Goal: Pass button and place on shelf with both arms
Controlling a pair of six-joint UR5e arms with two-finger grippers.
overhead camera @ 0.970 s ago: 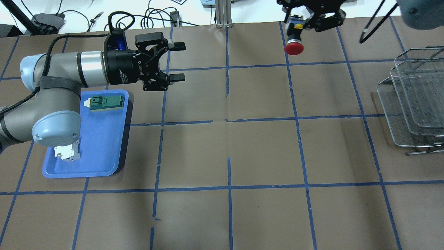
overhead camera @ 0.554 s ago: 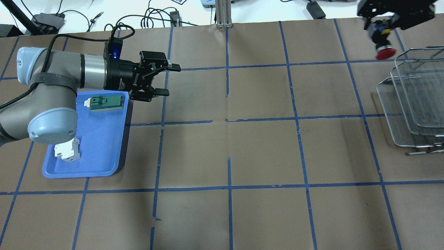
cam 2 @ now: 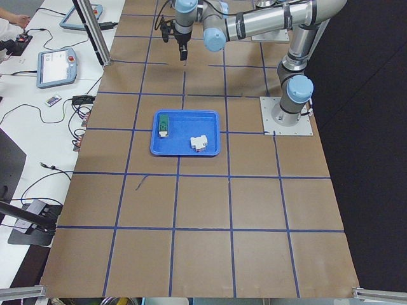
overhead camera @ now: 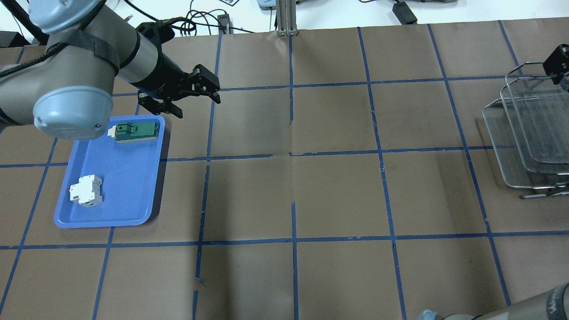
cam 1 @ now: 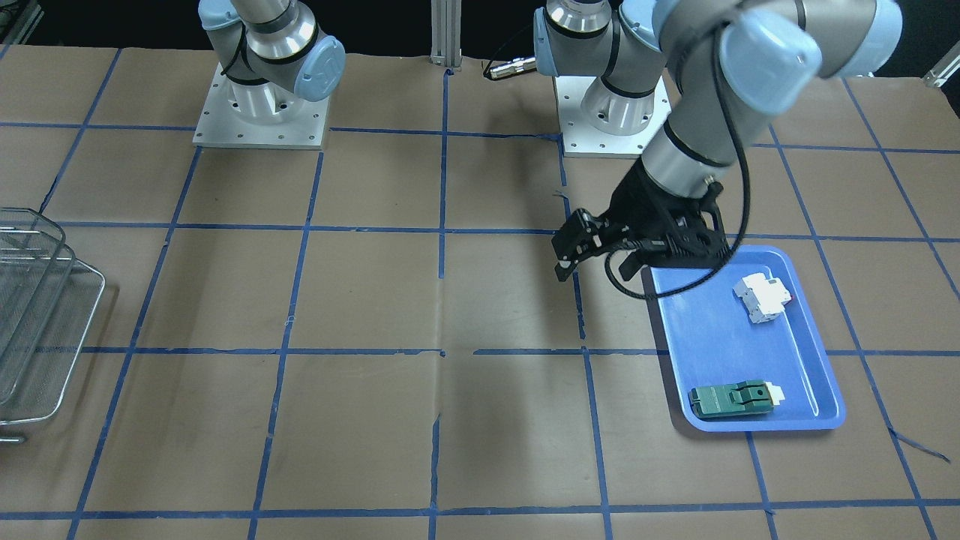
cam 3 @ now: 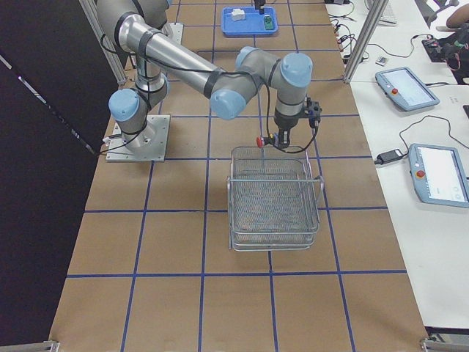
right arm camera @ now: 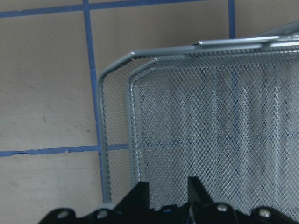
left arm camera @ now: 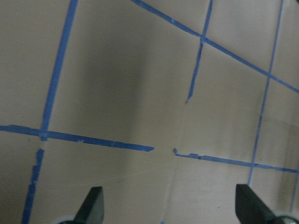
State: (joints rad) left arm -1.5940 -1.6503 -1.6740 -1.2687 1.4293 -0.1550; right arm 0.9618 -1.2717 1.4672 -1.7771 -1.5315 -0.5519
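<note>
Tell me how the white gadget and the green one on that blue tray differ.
The white block is chunky and stubby; the green module is flat and longer. The white block lies nearer the robot, the green module farther away. Both rest apart in the blue tray, untouched.

Tray (overhead camera: 133,186) lies toward the table's left edge, with the module (overhead camera: 133,132) at its far end and the breaker (overhead camera: 86,191) at its near end. Shelf (overhead camera: 533,124) stands at the right edge. The button (cam 3: 259,141), in the right gripper (right arm camera: 168,193), is beside its rim.
</note>
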